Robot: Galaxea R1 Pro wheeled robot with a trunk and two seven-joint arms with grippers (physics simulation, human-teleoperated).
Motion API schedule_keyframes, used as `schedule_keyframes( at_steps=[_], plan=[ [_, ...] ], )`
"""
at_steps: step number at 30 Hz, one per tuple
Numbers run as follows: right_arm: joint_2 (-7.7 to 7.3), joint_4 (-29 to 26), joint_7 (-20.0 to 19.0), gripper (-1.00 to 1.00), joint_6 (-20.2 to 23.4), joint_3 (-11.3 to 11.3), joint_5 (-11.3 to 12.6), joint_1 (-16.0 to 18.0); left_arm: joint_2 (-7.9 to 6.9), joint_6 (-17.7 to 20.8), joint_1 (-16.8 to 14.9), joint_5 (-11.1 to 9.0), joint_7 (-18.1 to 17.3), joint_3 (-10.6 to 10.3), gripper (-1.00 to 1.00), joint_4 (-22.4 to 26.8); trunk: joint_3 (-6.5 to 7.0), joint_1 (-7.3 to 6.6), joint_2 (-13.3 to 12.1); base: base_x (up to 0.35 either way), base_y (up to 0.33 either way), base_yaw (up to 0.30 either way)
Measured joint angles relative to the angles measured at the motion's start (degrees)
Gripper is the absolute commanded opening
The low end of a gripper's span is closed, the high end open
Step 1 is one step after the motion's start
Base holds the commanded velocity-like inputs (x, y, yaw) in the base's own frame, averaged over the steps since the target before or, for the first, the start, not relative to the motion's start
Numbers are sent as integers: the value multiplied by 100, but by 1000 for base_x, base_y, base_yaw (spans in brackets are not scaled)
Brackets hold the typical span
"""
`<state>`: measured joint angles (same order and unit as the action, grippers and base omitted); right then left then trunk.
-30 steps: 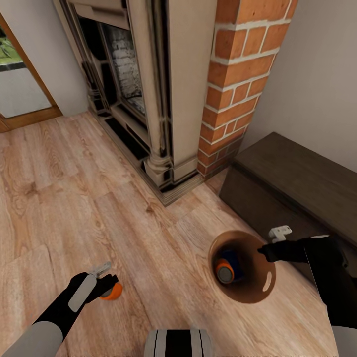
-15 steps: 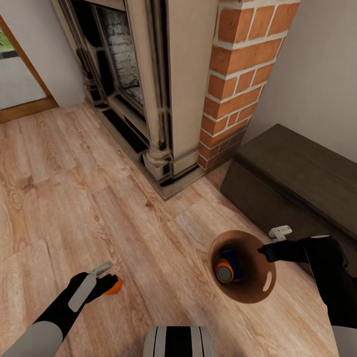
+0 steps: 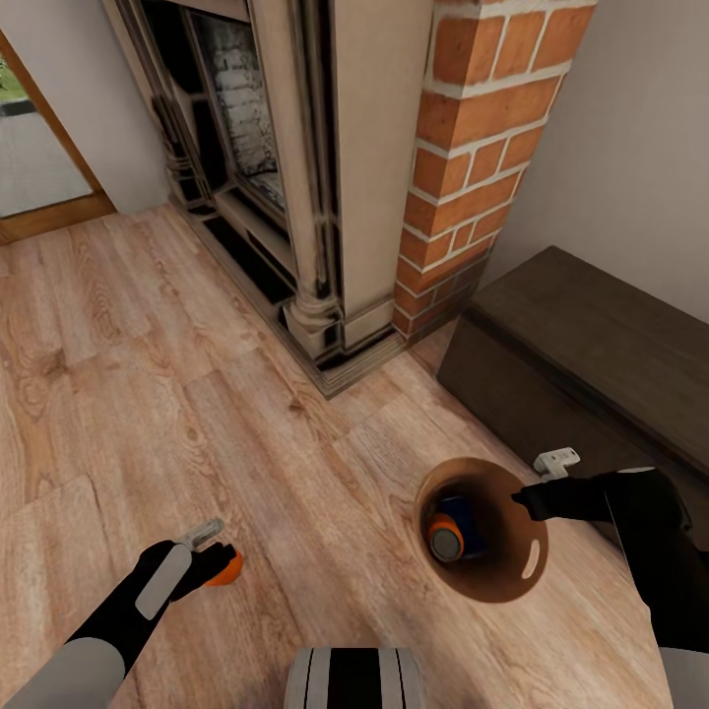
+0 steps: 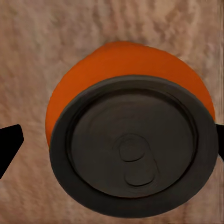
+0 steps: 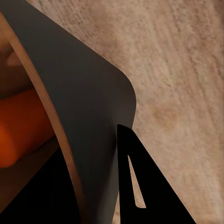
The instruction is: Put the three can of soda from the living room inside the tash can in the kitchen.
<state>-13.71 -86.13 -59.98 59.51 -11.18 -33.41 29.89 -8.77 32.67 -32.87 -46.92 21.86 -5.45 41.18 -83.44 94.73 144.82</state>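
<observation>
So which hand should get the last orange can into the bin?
Left. The left hand is already around the orange can, while the right hand is holding the bin's rim.
</observation>
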Motion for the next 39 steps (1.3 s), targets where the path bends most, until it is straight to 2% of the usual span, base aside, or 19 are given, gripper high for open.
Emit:
schedule_keyframes(
  at_steps=[1, 6, 19, 23, 25, 26, 28, 29, 30, 32, 35, 36, 38, 39],
  plan=[
    [0, 0, 0, -100, 1, 0, 0, 1, 0, -1, 0, 1, -26, 0, -100, 1, 0, 0, 0, 0, 0, 0],
    [0, 0, 0, -100, 1, 0, 0, -1, -1, -3, -2, -11, -144, -1, -100, 4, 0, 0, 0, 0, 0, 0],
    [5, 0, 0, -100, 1, 0, -6, -1, -8, 8, -11, -5, -181, -2, -100, 83, 0, 0, 0, 0, 0, 0],
    [9, 0, 0, -100, 2, 0, -8, -1, -3, 8, 34, -8, -142, 1, -100, 330, 0, 0, 0, 0, 0, 0],
    [22, 1, 3, -100, -15, 1, -27, 3, 2, 15, 105, -8, -110, -1, -100, 530, 44, -6, -2, 0, 0, 0],
    [30, 7, 4, -100, -4, 6, -26, 5, 4, 22, 172, -11, -101, 2, -100, 693, 66, -8, -4, 0, 0, 0],
    [42, 32, 7, -100, 9, 17, -20, 6, 6, 46, 497, -39, -74, 5, -100, 1419, 110, -14, -6, 0, 0, 0],
    [46, 48, 14, -100, 14, 21, -19, 7, 9, 63, 691, -53, -43, 6, -100, 1874, 132, -16, -7, 0, 0, 0],
    [49, 63, 24, -100, 11, 18, -25, 7, 12, 88, 975, -67, 92, 7, -100, 2583, 155, -19, -9, 0, 0, 0],
    [52, 76, 34, -100, -8, 13, -53, 8, 26, 101, 1212, -92, 295, 4, -100, 3309, 199, -24, -11, 0, 0, 0],
    [61, 92, 50, -100, -3, 10, -47, 8, 53, 249, 1394, -241, 556, -3, -100, 4109, 265, -32, -16, 0, 0, 0],
    [77, 97, 56, -100, -5, 10, -50, 8, 70, 457, 1438, -334, 682, -9, -100, 4425, 288, -35, -17, 0, 0, 0],
    [121, 104, 67, -100, -3, 9, -47, 10, 181, 757, 1465, -402, 831, -9, -100, 4751, 332, -39, -20, 0, 0, 0],
    [156, 107, 73, -100, -7, 9, -49, 12, 311, 884, 1460, -458, 887, -5, -100, 4871, 354, -42, -21, 0, 0, 23]
  ],
)
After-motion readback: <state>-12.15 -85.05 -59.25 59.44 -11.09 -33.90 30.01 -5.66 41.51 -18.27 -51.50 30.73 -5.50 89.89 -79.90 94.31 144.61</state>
